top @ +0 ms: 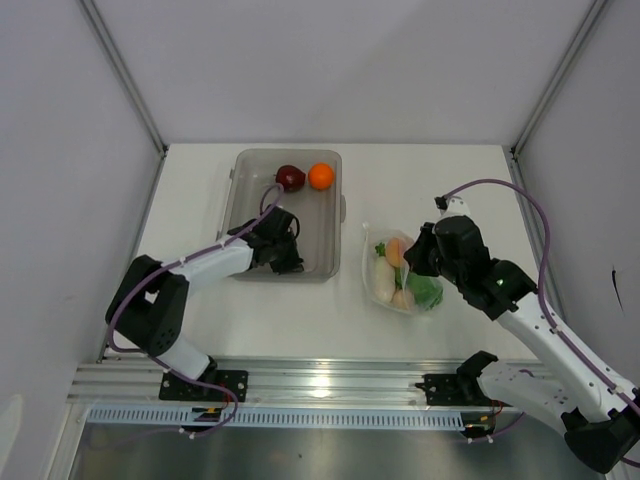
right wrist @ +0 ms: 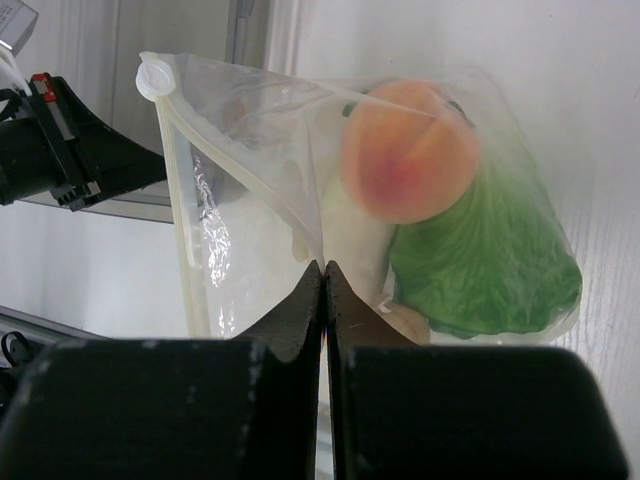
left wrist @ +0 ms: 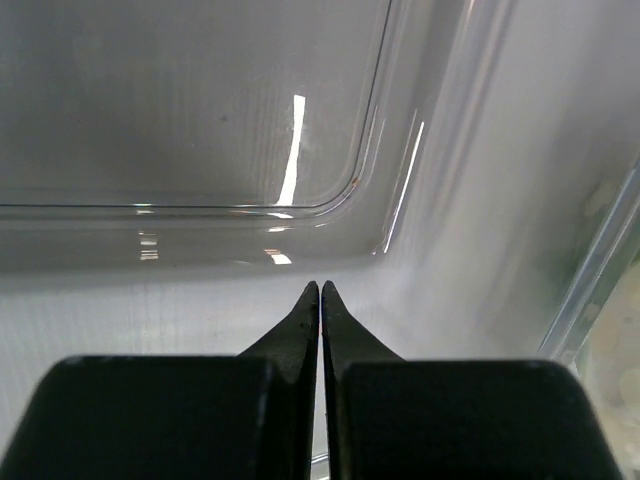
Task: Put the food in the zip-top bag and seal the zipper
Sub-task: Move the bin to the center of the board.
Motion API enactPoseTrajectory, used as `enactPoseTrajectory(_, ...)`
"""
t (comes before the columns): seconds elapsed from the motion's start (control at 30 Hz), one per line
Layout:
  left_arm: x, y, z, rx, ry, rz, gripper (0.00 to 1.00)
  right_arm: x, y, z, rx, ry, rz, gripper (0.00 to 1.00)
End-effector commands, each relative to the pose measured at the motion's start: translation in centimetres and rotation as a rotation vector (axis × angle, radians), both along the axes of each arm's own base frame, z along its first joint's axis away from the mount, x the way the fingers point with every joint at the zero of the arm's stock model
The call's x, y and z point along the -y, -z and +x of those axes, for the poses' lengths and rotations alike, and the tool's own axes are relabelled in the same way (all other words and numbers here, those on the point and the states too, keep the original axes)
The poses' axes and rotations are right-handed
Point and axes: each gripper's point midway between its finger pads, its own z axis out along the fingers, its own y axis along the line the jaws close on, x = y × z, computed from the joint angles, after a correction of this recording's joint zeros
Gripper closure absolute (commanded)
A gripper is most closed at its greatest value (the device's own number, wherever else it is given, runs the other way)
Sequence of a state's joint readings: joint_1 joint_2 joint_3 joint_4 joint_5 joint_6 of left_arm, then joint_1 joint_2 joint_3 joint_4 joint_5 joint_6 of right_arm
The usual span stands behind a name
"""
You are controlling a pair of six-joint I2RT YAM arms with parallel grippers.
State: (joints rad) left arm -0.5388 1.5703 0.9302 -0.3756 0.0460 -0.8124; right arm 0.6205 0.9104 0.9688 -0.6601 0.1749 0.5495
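Note:
The clear zip-top bag point(top: 398, 283) lies on the table right of the tray and holds a peach-coloured fruit point(right wrist: 410, 150), green lettuce point(right wrist: 480, 265), a white radish point(right wrist: 350, 235) and a small beige lump point(right wrist: 412, 322). Its zipper strip point(right wrist: 184, 215) runs along the open mouth at the left of the right wrist view. My right gripper point(right wrist: 323, 266) is shut on a fold of the bag's film; it also shows in the top view point(top: 410, 262). The dark red bulb point(top: 290, 177) and the orange point(top: 320, 176) lie at the tray's far end. My left gripper point(left wrist: 320, 286) is shut and empty inside the tray's near end point(top: 296, 264).
The grey translucent tray point(top: 245, 180) stands at the middle left; its near right corner point(left wrist: 350, 190) curves just ahead of the left fingertips. White walls enclose the table on the left, back and right. A metal rail point(top: 320, 385) runs along the near edge.

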Motion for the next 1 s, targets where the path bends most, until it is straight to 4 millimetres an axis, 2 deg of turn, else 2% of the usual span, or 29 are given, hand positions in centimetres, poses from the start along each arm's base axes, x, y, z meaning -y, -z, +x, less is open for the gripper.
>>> enactPoseTrajectory(0.0,0.6,-2.3,1.1,0.068,-0.029,-0.037,0.99,-0.2,-0.7,0.2,0.027,0.002,0.025,1.00)
enactPoseTrajectory(0.07,0.8,-3.1,1.6,0.093,-0.024,-0.046,0.99,-0.1,-0.8,0.2,0.029,0.007,0.023,1.00)
enactPoseTrajectory(0.1,1.3,-4.4,2.5,0.127,-0.015,-0.059,0.93,0.0,-0.8,0.3,0.030,0.007,0.020,1.00)
enactPoseTrajectory(0.17,1.4,-5.4,3.3,0.151,-0.019,-0.058,0.54,0.0,-0.9,0.3,0.032,0.009,0.020,1.00)
enactPoseTrajectory(0.2,1.8,-6.7,4.1,0.174,-0.023,-0.068,0.31,-0.1,-0.8,0.3,0.031,0.009,0.019,1.00)
enactPoseTrajectory(0.27,1.9,-8.8,6.5,0.229,-0.051,-0.044,0.17,-0.1,-0.8,0.4,0.031,0.009,0.019,1.00)
enactPoseTrajectory(0.3,1.7,-9.0,7.0,0.228,-0.062,-0.028,0.03,-0.2,-0.9,0.4,0.031,0.007,0.021,1.00)
enactPoseTrajectory(0.33,1.9,-10.5,8.3,0.256,-0.076,-0.033,0.00,-0.2,-0.9,0.4,0.031,0.007,0.021,1.00)
enactPoseTrajectory(0.43,2.2,-11.1,10.5,0.243,-0.106,-0.064,0.00,-0.2,-0.8,0.6,0.027,0.006,0.016,1.00)
enactPoseTrajectory(0.47,2.7,-12.3,11.4,0.253,-0.113,-0.106,0.01,-0.3,-0.9,0.6,0.030,0.007,0.016,1.00)
enactPoseTrajectory(0.5,2.4,-11.7,12.2,0.225,-0.167,-0.130,0.01,-0.3,-0.9,0.7,0.031,0.006,0.014,1.00)
enactPoseTrajectory(0.53,2.3,-11.9,12.9,0.218,-0.201,-0.150,0.01,-0.3,-0.9,0.7,0.032,0.003,0.013,1.00)
enactPoseTrajectory(0.57,3.0,-12.2,13.1,0.202,-0.193,-0.201,0.00,-0.3,-0.9,0.8,0.032,0.007,0.012,1.00)
enactPoseTrajectory(0.7,3.3,-11.7,16.1,0.156,-0.311,-0.305,0.01,-0.5,-0.7,0.9,0.029,0.003,0.012,1.00)
enactPoseTrajectory(0.87,3.8,-10.9,18.6,0.139,-0.461,-0.402,0.01,-0.4,-0.3,1.0,0.026,0.006,0.008,1.00)
enactPoseTrajectory(0.97,3.0,-10.2,20.2,0.163,-0.600,-0.413,0.00,-0.2,0.1,1.0,0.024,0.010,0.002,1.00)
